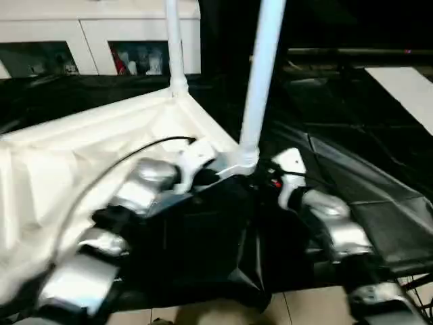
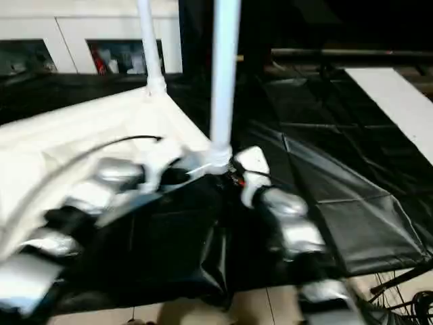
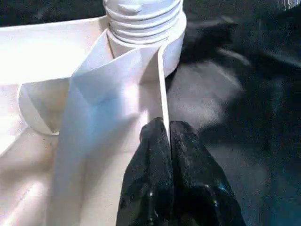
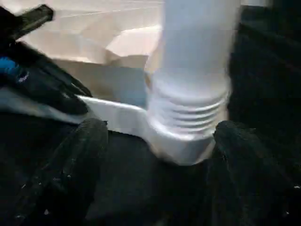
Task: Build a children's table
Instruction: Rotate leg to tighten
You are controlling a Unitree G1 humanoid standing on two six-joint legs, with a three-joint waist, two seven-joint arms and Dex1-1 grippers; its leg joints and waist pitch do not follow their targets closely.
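Lying upside down across the left and centre of the frame on the black-sheeted table, the white tabletop carries two upright legs in its corner sockets. The left gripper pinches the tabletop's thin edge wall. The right gripper stands wide, fingers either side of the near leg's threaded base.

— Support: big work table, covered in creased black sheeting. Sheet hanging slack over near edge, above pale tiled floor.

— Directly on it?

— White plastic tabletop, underside up, resting on the sheet toward the left. Pale flat panel lying at far right.
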